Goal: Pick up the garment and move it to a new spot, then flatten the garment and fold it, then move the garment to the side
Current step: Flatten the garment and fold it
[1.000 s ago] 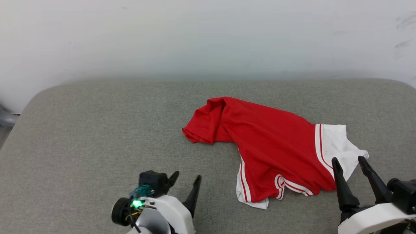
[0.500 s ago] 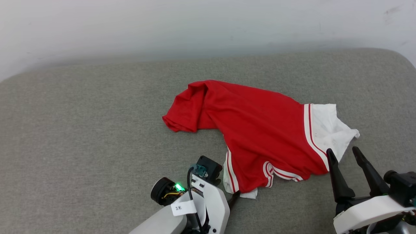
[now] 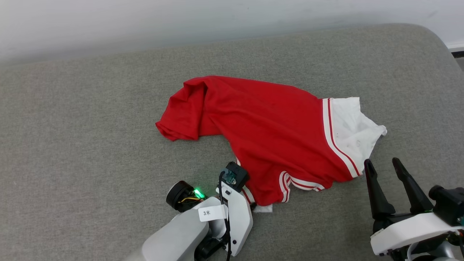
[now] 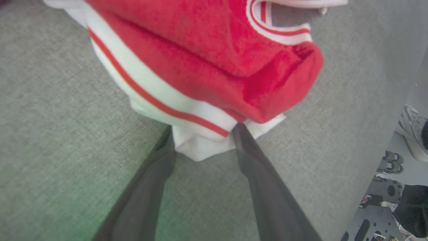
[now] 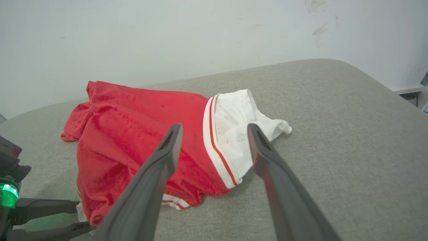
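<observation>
Garment (image 3: 268,134) long axis left-right, sleeve (image 3: 351,127) rightward, left gripper (image 4: 203,130) wide astride hem (image 4: 200,147), right gripper (image 3: 381,160) wide

A big gray cloth-covered table stands in front of a plain white wall (image 3: 145,21). A white shoe (image 4: 412,131) shows past the table's edge.

my left forearm (image 3: 174,239) reaches forward, wrist tipped down, left gripper (image 4: 203,129) low with its fingers (image 4: 257,174) parted. my right gripper (image 3: 381,160) hangs off to the right, jaws wide, pointing away from me.
</observation>
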